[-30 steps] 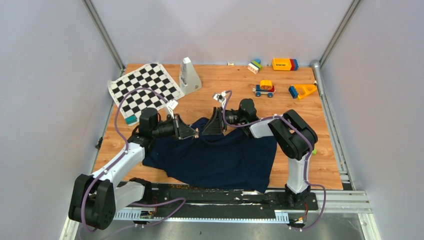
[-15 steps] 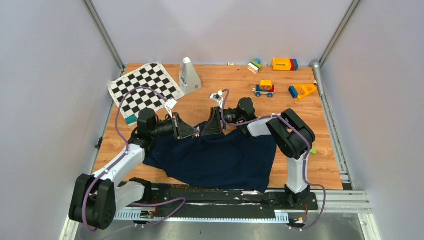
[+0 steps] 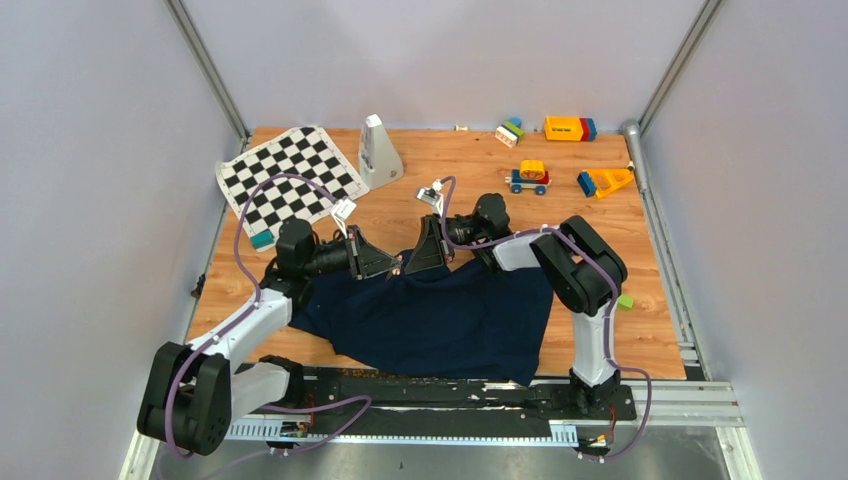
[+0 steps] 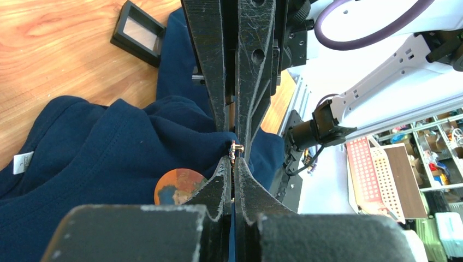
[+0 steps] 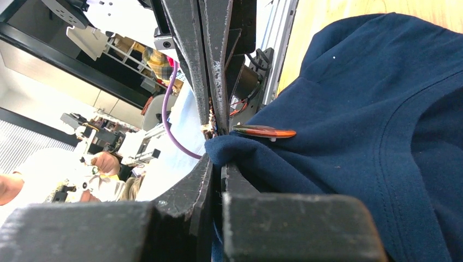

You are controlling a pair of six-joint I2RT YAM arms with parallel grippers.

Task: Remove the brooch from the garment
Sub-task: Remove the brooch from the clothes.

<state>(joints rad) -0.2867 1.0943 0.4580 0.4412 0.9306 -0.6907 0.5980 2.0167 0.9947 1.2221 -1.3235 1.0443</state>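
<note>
The dark navy garment [image 3: 440, 320] lies crumpled at the table's front centre, its small white tag [image 4: 23, 162] showing in the left wrist view. The round orange brooch [image 4: 180, 185] sits on a raised fold of it and appears edge-on in the right wrist view [image 5: 265, 131]. My left gripper [image 3: 396, 268] is shut, with a tiny brass pin back [image 4: 233, 146] at its fingertips. My right gripper [image 3: 412, 262] faces it tip to tip and is shut on the fold of the garment [image 5: 306, 164] beside the brooch.
A black-and-white chequered mat [image 3: 290, 180] and a teal block [image 3: 261, 239] lie at the back left. A white wedge-shaped object [image 3: 378, 150] stands behind. Toy blocks [image 3: 567, 128], a toy car [image 3: 528, 177] and a green cube [image 3: 625, 301] are on the right. A small black box [image 4: 137, 33] lies near the garment.
Both arms have shifted slightly, the right wrist a little to the left. The two grippers stay together at the garment's fold.
</note>
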